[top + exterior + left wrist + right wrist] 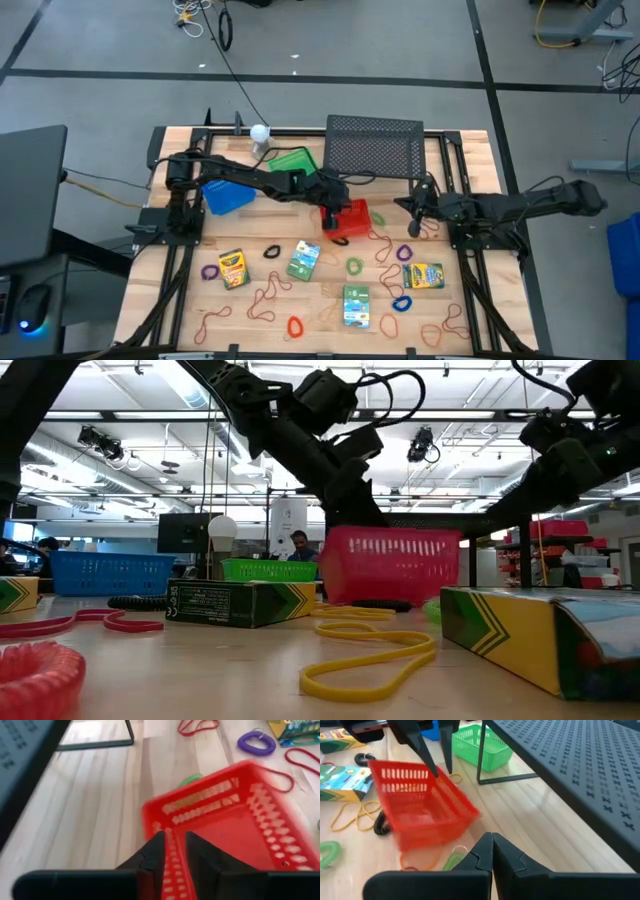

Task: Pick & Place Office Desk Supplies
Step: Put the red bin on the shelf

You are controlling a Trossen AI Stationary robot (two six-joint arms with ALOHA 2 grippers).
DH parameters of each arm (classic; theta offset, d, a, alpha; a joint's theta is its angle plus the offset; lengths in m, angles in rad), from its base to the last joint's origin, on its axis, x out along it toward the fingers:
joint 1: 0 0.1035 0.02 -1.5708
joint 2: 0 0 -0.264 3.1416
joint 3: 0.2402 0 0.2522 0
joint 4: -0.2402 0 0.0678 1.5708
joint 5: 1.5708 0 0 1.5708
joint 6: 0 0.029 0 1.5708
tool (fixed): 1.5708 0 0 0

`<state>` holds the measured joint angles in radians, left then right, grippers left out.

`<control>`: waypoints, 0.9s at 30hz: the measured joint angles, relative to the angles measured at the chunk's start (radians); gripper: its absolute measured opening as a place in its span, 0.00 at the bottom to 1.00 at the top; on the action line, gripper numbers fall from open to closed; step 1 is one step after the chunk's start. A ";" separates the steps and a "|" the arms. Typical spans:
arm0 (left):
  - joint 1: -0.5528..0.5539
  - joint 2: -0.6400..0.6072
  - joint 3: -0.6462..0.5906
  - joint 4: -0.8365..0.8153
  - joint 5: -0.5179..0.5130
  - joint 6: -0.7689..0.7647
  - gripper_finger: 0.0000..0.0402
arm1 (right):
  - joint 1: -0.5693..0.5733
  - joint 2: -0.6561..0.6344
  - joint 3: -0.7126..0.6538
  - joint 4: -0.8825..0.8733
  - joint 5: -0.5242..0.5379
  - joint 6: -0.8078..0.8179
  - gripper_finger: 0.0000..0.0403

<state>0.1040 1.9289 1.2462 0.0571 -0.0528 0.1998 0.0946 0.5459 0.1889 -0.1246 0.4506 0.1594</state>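
red basket (350, 220): mid-table, tilted, empty as far as can be seen; supplies lie loose on the table around it
left gripper (174, 851): fingers straddle the basket's rim wall, slightly parted, grip loosening by my reading
nearer arm: left, at the basket's rack-side edge
right gripper (492, 851): clenched, empty, just beside the basket in front of the black rack (375, 145)

Red plastic basket (422, 805) (slotted, glossy); pale wood table (95, 800); matt mesh rack (570, 755).
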 joint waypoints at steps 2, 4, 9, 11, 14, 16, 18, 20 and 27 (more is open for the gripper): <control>0.000 -0.012 0.000 -0.003 0.000 -0.002 0.27 | 0.017 0.022 0.019 -0.003 0.010 0.008 0.02; -0.002 -0.035 -0.001 -0.025 -0.001 0.000 0.30 | 0.032 0.043 0.040 -0.006 0.017 0.010 0.04; -0.019 -0.125 -0.003 -0.105 0.011 0.005 0.31 | 0.064 0.084 0.109 -0.063 0.020 0.024 0.05; -0.030 -0.167 -0.030 -0.107 0.053 -0.015 0.27 | 0.075 0.101 0.148 -0.109 0.020 0.040 0.05; -0.045 -0.226 -0.117 -0.016 0.123 -0.034 0.19 | 0.096 0.139 0.214 -0.181 0.021 0.055 0.05; -0.055 -0.263 -0.205 0.086 0.138 -0.041 0.12 | 0.109 0.178 0.261 -0.220 0.027 0.065 0.05; -0.066 -0.305 -0.307 0.224 0.136 -0.060 0.06 | 0.117 0.231 0.309 -0.261 0.028 0.065 0.05; -0.074 -0.339 -0.412 0.395 0.134 -0.086 0.02 | 0.118 0.297 0.365 -0.293 0.017 0.065 0.06; -0.079 -0.386 -0.709 0.872 0.053 -0.190 0.04 | 0.116 0.577 0.578 -0.372 -0.076 0.063 0.11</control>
<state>0.0250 1.5428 0.5377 0.9296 0.0003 0.0093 0.2106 1.1230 0.7665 -0.4971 0.3748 0.2229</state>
